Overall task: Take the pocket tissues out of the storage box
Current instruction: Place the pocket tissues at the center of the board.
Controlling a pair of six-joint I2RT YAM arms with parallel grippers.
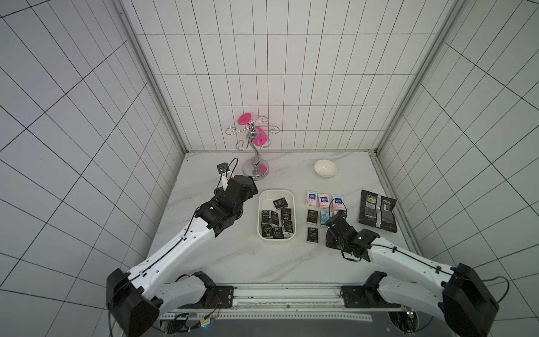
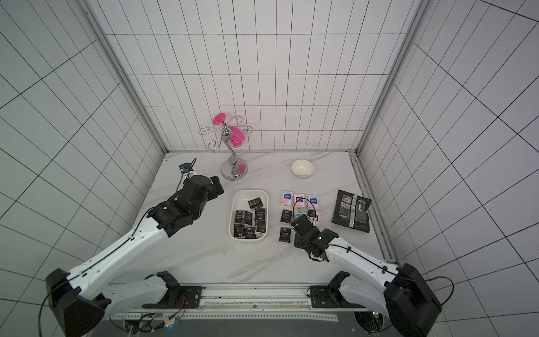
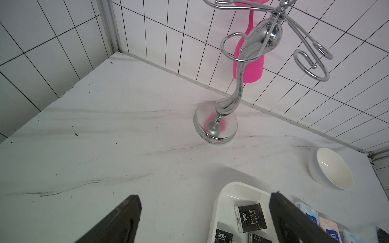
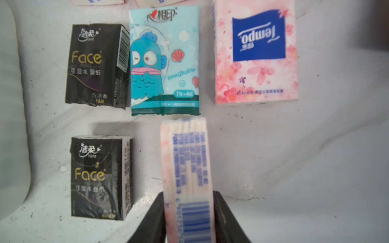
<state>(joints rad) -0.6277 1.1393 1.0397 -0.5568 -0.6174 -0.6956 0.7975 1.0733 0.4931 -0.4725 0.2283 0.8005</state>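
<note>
In both top views the white storage box [image 1: 276, 191] on the table [image 1: 233, 256] holds a jumble of black pocket tissues [image 1: 280, 203]; others lie in rows just beside it, under the bent right arm [image 1: 408, 256]; the left arm [image 1: 180, 239] stretches along the box's other side. Left wrist view: the left fingers [image 3: 126, 218] stand wide apart, empty, near the box's corner. Right wrist view: the right fingers [image 4: 155, 218] clamp a pink pack [image 4: 185, 157] on edge, just short of a teal pack [image 4: 166, 63].

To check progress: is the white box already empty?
No, several black tissue packs lie inside the white box.
</note>
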